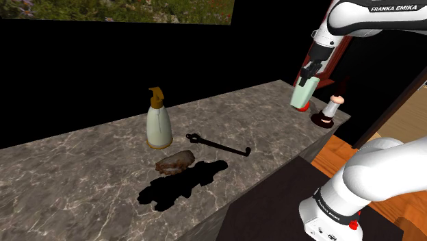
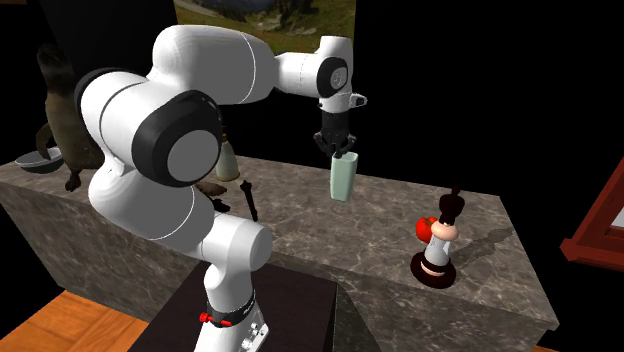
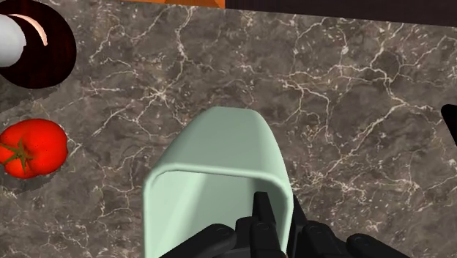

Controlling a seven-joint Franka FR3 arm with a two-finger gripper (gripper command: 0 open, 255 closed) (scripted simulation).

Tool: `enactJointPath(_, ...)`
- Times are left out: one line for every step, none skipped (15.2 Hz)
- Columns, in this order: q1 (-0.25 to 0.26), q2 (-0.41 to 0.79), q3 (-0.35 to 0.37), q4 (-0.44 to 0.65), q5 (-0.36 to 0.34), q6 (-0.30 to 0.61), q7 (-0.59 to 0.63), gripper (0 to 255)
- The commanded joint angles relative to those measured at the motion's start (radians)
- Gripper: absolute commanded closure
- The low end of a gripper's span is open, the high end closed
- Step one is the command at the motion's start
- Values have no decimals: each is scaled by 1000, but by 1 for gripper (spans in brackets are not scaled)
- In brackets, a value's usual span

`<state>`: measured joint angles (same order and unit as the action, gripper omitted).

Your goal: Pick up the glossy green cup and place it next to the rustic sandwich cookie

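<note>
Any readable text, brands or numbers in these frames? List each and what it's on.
"FRANKA EMIKA": on the arm's white upper link, shoulder view.
"FRANKA EMIKA": on the black band around the arm's lower link, shoulder view, small.
Same band in the second exterior view: too small to read.
pale green cup, pump bottle: no text on either.

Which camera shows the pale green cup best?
Second exterior view: the whole pale green cup hangs side-on from the black gripper. Shoulder view shows it farther off; wrist view looks down into its open top.
</note>
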<state>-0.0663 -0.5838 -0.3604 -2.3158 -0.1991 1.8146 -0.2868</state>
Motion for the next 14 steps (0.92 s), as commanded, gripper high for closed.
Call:
enactJointPath(2,-1,6,27,4,-28,1,255)
enactJointPath(3,0,7,40,5,-41,0,255)
enactJointPath(4,1,9,55,7,-54,0,255)
enactJointPath(5,2,11,69,9,-67,-1,255)
enactJointPath(5,4,12,83,10,-80,-2,255)
enactJointPath(6,5,14,98,12,-93,-2,255)
enactJointPath(7,7,16,112,13,-106,-3,255)
enactJointPath(8,9,17,127,15,-119,-4,255)
enactJointPath(9,12,18,143,17,-132,-4,255)
enactJointPath(10,13,19,153,18,-141,-5,255)
enactJointPath(13,-8,41,134,22,-146,19,255)
enactJointPath(16,-28,63,117,28,-151,44,255)
enactJointPath(20,-47,85,100,34,-156,68,255)
enactJointPath(24,-65,106,84,42,-161,91,255)
